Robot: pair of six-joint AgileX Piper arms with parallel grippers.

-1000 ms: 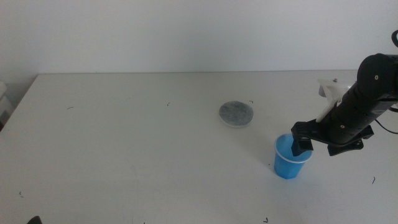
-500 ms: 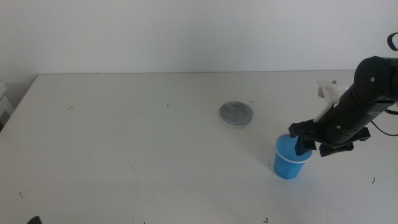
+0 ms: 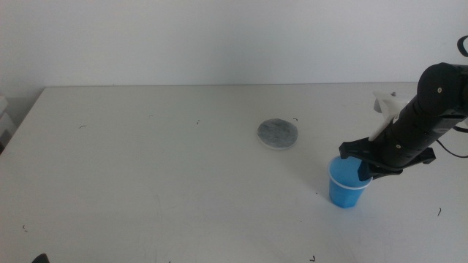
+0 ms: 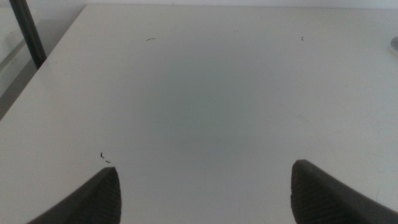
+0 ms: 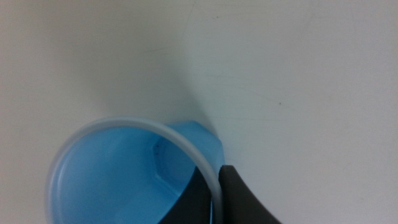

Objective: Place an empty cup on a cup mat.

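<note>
Risk: right claw (image 3: 363, 169) pinches only the cup (image 3: 346, 184) wall at its rim (a thin hold), so it may slip or tilt before reaching the cup mat (image 3: 278, 133) at ten o'clock

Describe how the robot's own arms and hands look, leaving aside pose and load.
The right arm is matte black with rounded joint housings, a white block mounted on its wrist and a thin black cable looping behind. Its right hand has two dark, flat fingers. The left hand shows only two dark grey, rounded, wedge-shaped fingertips.
</note>
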